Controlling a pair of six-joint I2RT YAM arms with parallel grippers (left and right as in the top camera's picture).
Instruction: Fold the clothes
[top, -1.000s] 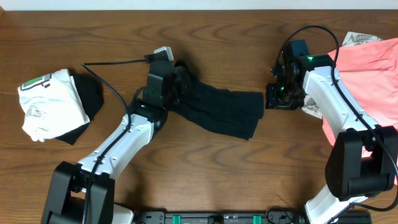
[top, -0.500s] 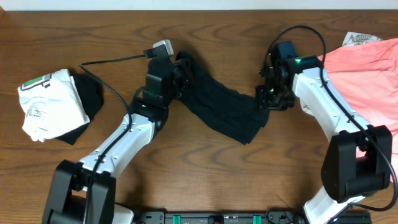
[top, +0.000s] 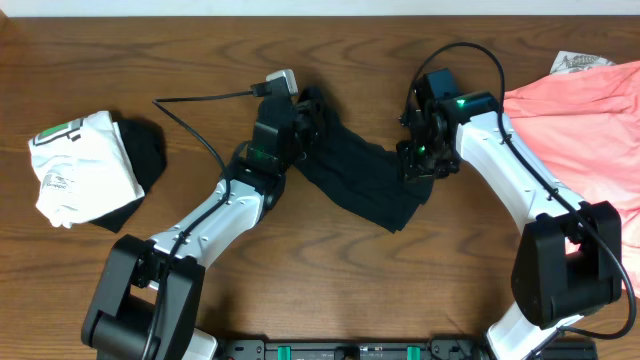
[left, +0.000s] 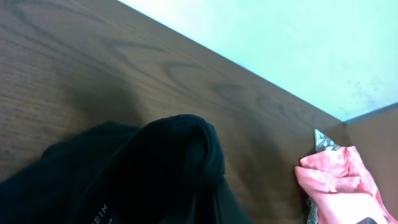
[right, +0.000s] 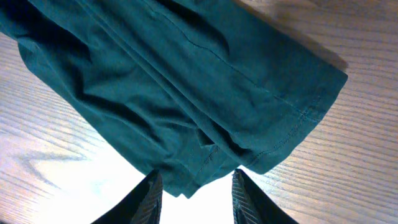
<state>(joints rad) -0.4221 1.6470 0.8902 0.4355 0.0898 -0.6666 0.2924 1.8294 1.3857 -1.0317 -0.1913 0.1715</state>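
worktop (top: 300, 290): dark wood grain, carrying every garment and both arms.
black shirt (top: 365, 180): middle of the worktop, bunched into a long crumpled band that runs from upper left down to lower right, between the two tools; its hemmed end (right: 273, 118) lies flat on the wood.
left tool (top: 303, 112): closed on the upper left end of the black shirt; in the left wrist view the cloth (left: 180, 149) rises in a dark hump right at the camera, and the fingers themselves are hidden.
right tool (right: 198, 198): jaws apart, nothing gripped; the two fingers (right: 148, 198) stand on either side of the shirt's hem corner at its right end. Whether they touch the cloth cannot be told.
white garment (top: 75, 165): far left, folded, green print on top.
black garment (top: 145, 160): under and just beside the white garment, its edge sticking out to the right.
salmon-pink garment (top: 590, 120): far right, spread loosely, well apart from the shirt.
cable (top: 200, 97): black, in the air above the wood, running left from the left wrist.
wall (left: 280, 43): pale, beyond the worktop's far edge.
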